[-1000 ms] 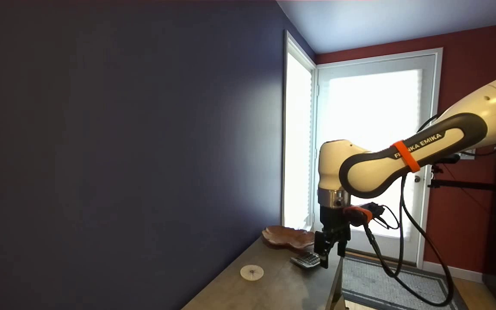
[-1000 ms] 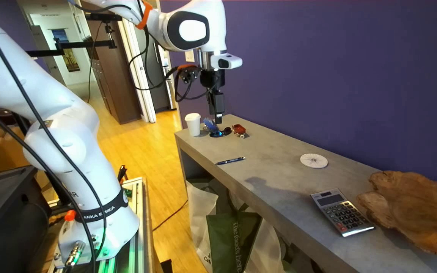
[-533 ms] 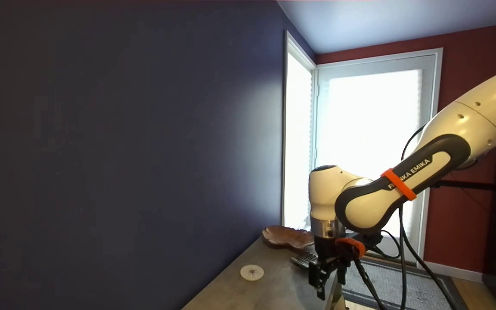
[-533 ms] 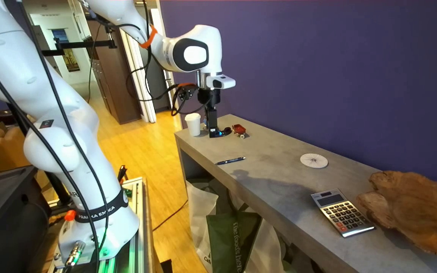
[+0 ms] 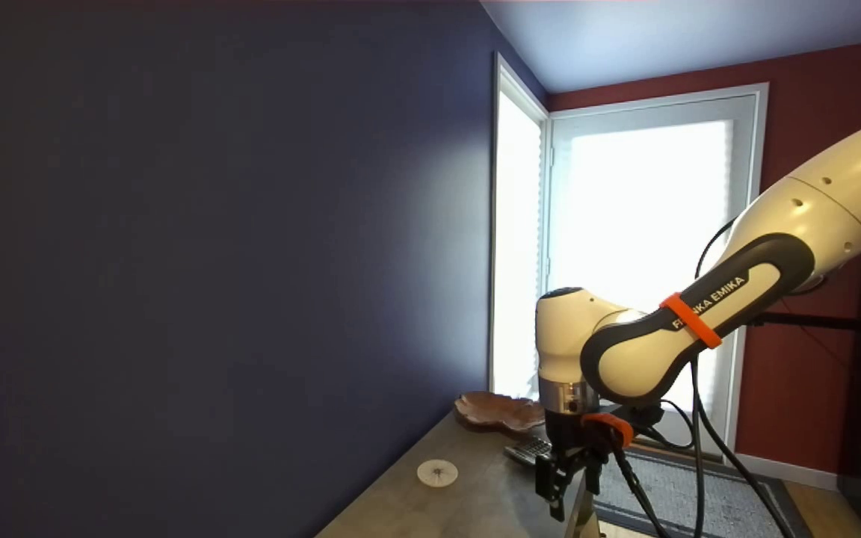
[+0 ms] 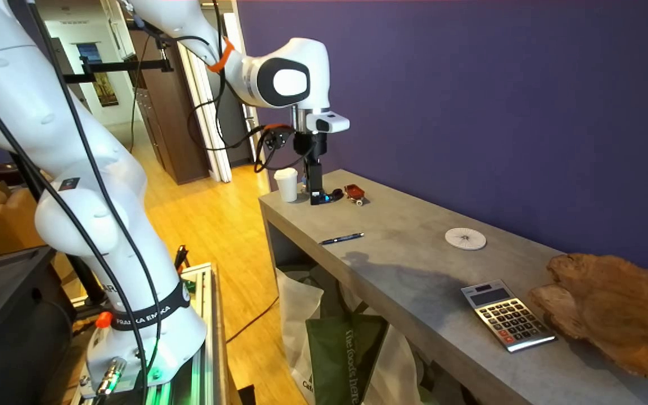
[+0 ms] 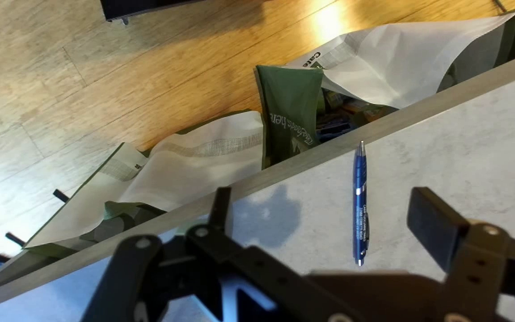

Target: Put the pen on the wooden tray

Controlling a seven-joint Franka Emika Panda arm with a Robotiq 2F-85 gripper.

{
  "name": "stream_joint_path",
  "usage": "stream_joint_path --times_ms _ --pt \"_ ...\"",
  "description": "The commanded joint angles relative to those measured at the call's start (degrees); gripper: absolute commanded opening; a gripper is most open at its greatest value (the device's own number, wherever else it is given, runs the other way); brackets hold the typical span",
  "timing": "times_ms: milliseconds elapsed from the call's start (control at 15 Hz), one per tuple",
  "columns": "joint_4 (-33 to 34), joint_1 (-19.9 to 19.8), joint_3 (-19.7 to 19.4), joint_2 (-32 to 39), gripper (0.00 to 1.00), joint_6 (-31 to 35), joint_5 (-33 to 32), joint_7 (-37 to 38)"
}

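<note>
Pen (image 7: 360,210) with white print, jaws wide apart, "EMIKA" on arm (image 5: 746,290), "foods here" on green bag (image 6: 329,357)

It looked like a home to me: shopping bags (image 6: 352,360) poked out from under the concrete-grey console table (image 6: 408,219), a purple wall (image 6: 498,112) ran behind it, wood flooring (image 6: 223,225) and a rug (image 5: 670,486) lay beside it, a glazed door (image 5: 640,194) stood past one end, and a picture (image 6: 106,90) hung well beyond the opposite end.
</note>
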Motion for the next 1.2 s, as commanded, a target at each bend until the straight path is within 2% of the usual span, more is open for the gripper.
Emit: stream_joint_path --times_ms 0,400,600,1133 --pt "0.0 1.1 -1.1 0.1 1.00 -0.1 -0.4 0.3" --pt "1.3 4.1 0.1 8.2 1.00 3.5 2.1 1.1" --pt "1.6 5.3 0.0 12.8 1.00 8.1 1.7 3.3" --pt "4.4 6.7 -3.2 24.6 1.00 19.0 -0.1 4.8"
